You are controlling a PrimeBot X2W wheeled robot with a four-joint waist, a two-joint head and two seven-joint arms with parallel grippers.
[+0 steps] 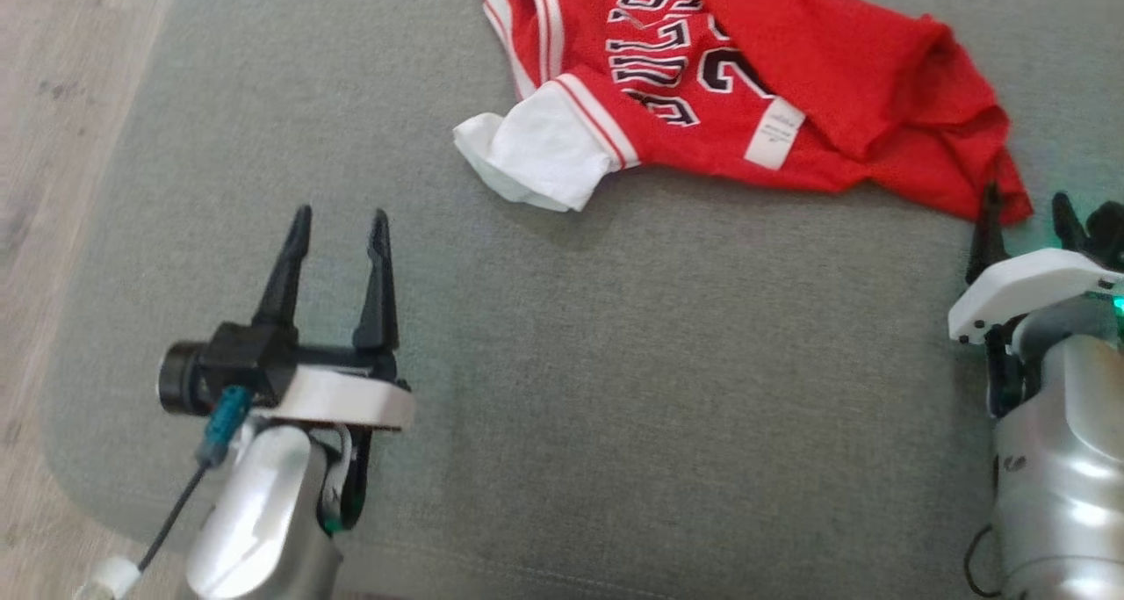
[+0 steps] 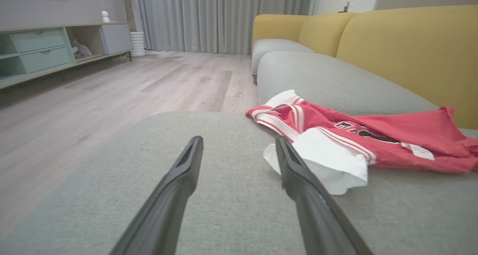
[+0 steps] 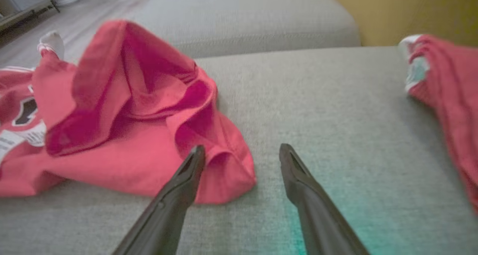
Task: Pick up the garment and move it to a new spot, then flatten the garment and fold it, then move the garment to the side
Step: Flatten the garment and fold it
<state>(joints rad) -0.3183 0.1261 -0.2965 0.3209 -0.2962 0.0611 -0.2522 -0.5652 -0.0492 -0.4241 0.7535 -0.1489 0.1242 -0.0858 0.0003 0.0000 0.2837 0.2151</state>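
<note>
- The shirt point(image 1: 790, 82) is seen in the upper middle of the head view. It lies crumpled on the grey seat point(image 1: 615, 363).
- It is red, with a white sleeve point(image 1: 540, 152) at its lower left end and a white tag point(image 1: 774, 134) near its middle.
- At its upper right, one part is folded over the rest, so it is not flat yet.
- The left claw point(image 1: 341, 213) is seen at the lower left of the head view. Its two fingers are spread apart and nothing is held. Bare seat is seen between it and the sleeve.
- The right claw point(image 1: 1027, 194) is seen at the right edge. Its fingers are spread apart too, and nothing is held.
- A red corner of the shirt lies just beside one of the right claw's fingers. Whether it is touched cannot be told.
- More red cloth point(image 3: 448, 98) is seen at the right edge of the right wrist view. What it is cannot be told.
- The shirt is judged to be soft, light and floppy. It will likely sag and bunch up when it is lifted, and it cannot be broken.
- The cloth looks thin and may slip, so a fold of it should be pinched firmly.
- The red corner by the right claw looks like a good spot to grab. The sleeve end looks good for the left claw.
</note>
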